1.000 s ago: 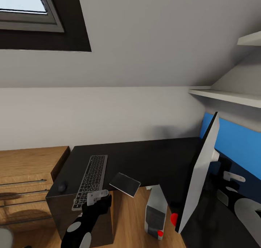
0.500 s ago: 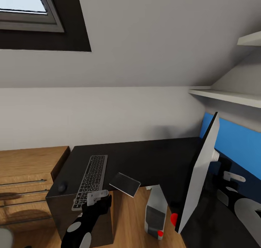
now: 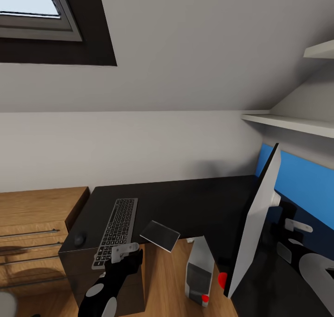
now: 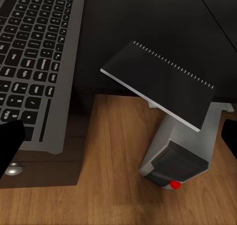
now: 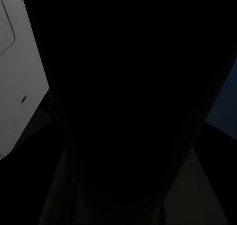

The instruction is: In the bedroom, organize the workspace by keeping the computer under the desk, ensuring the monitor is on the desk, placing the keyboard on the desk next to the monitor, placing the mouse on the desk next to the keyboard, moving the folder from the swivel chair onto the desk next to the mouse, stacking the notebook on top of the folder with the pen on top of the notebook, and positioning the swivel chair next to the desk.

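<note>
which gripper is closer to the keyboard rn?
Left. The left gripper hovers at the near end of the slim black-keyed keyboard; the right arm is far across, behind the wide pale-backed monitor.

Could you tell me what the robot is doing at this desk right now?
The robot is tidying a bedroom workspace. Its left gripper hangs by the front edge of the desk, near the keyboard, holding nothing. A mouse lies beside the keyboard, and a dark spiral-bound notebook overhangs the desk edge. The computer stands on the floor below, and the monitor is on the desk at the right.
</note>
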Tool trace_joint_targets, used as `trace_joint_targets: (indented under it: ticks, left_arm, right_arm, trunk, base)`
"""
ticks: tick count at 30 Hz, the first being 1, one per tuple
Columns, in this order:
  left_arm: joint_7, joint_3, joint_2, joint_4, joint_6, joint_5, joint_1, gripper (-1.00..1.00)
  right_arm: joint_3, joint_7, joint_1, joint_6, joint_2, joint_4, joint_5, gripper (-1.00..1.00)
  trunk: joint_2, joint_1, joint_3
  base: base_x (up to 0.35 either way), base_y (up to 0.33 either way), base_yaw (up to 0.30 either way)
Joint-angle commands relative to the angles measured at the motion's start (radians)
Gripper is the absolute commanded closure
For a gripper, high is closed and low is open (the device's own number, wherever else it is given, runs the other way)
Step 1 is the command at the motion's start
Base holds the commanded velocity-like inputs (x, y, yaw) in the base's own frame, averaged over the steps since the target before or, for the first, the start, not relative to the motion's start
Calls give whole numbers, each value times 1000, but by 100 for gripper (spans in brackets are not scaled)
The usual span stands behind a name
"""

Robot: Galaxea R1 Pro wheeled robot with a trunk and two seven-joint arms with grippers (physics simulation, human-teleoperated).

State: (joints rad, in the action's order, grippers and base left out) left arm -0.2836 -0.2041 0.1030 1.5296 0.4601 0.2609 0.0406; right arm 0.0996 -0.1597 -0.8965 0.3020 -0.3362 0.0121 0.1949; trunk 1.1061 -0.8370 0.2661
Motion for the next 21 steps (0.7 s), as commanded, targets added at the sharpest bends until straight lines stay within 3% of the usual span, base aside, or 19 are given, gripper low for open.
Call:
trace_joint_targets:
  ticks: [1,21]
  left_arm:
    - [-9,-1,0,1,3,11,1,-100]
    - [-9,-1,0,-3,3,10,1,-100]
  right_arm:
    - [5,3,-1,5,0,2,0,100]
    - [3,2,-1,7,2,2,-2,100]
  trunk:
    - [1,0,1]
    - [1,0,1]
  base:
    - [0,0,0]
    - [0,0,0]
